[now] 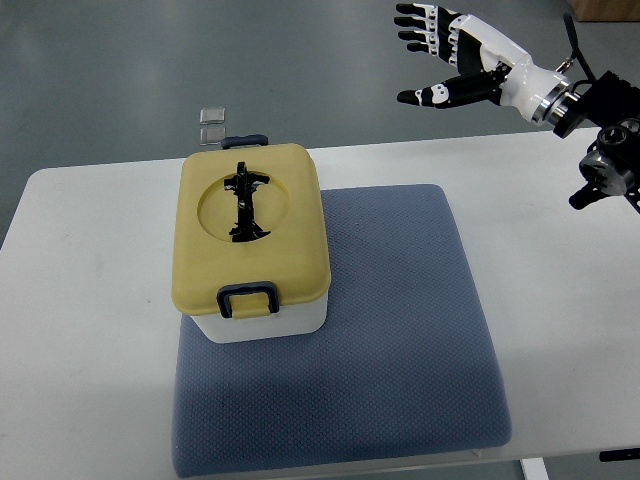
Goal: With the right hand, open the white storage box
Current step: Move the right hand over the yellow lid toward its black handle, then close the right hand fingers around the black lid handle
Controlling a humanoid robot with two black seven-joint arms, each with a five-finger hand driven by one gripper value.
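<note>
A white storage box (pixel 262 318) with a yellow lid (pixel 251 228) stands on the left part of a blue mat (pixel 400 330). The lid is on the box, with a black folding handle (pixel 244 203) lying in its round recess. A dark latch (pixel 248 299) sits at the near edge and another (pixel 245 141) at the far edge. My right hand (pixel 432 55) hovers high at the upper right, well away from the box, fingers spread and holding nothing. The left arm does not show.
The white table (pixel 90 330) carries the mat and box. Two small clear squares (pixel 212 124) lie on the floor beyond the table's far edge. My right arm's black joint (pixel 608 150) hangs over the table's right corner.
</note>
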